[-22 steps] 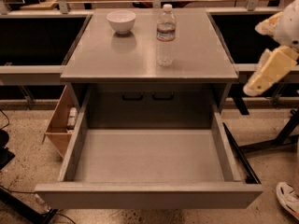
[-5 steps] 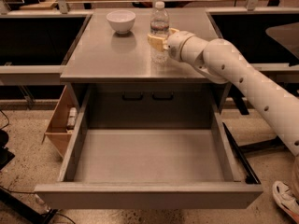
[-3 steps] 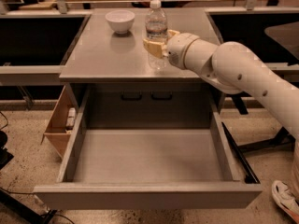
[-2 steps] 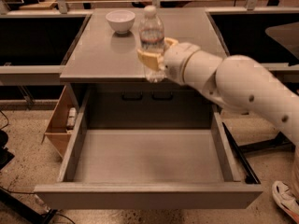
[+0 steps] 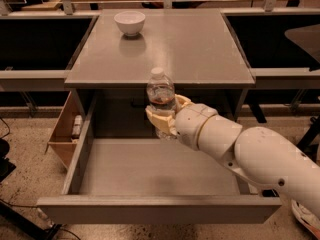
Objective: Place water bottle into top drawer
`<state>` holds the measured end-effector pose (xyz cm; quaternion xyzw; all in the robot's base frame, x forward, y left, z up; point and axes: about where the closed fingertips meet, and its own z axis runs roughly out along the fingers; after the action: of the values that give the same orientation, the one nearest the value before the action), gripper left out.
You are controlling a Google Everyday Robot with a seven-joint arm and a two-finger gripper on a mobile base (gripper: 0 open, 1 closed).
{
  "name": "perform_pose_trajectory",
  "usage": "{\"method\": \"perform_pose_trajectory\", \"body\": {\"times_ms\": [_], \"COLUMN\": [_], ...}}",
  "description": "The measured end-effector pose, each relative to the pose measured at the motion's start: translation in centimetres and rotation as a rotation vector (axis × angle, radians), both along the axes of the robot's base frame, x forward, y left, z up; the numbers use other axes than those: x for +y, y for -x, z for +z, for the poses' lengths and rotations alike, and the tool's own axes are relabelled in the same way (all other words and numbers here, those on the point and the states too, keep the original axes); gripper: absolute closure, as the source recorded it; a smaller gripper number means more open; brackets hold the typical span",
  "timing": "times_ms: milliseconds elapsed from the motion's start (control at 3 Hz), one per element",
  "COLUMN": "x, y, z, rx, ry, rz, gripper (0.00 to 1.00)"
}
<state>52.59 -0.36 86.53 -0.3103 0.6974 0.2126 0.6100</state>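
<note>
**A:** What lies nearest, below the gripper?

**B:** The plain flat front of the wide, shallow grey metal top drawer (image 5: pixel 160 210), which is pulled out. Its bare floor spreads beneath the gripper and toward the viewer.

**A:** And the arm?

**B:** A thick, rounded white arm (image 5: pixel 250 154) comes in from the lower right, crossing above the drawer's right side. It ends in the cream two-finger gripper (image 5: pixel 165 116), which hangs over the rear part of the drawer.

**A:** What does the gripper have hold of?

**B:** Its fingers (image 5: pixel 154 116) are closed round the lower body of the small clear plastic water bottle (image 5: pixel 160 91) with a white screw cap. The bottle is upright, cap up. A reddish label band shows just above the fingers and the base shows just below them, in the air over the drawer.

**A:** Anything to the gripper's side?

**B:** To the left of it in view, beside the drawer's left wall, a light wooden open box (image 5: pixel 62 134) sits on the speckled floor.

**A:** And beyond it?

**B:** Right behind the bottle is a dark recessed panel (image 5: pixel 117 116) under the flat grey cabinet top (image 5: pixel 190 49). The bottle's cap shows against that top's front edge. Farther back, left of the gripper in view, a round white bowl (image 5: pixel 129 22) stands on the top, well apart from the bottle. Black open bays (image 5: pixel 35 44) flank the cabinet on both sides.
</note>
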Motion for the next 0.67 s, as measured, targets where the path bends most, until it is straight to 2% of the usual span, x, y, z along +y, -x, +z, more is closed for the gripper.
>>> {"method": "perform_pose_trajectory", "body": {"times_ms": [333,667], "x": [0.4,2.7], "y": [-0.1,-0.7], "z": [-0.1,-1.6], "rx": [-0.001,0.006], "ry": [0.0,0.013], "rz": [0.006,0.043], "gripper": [1.0,1.0]}}
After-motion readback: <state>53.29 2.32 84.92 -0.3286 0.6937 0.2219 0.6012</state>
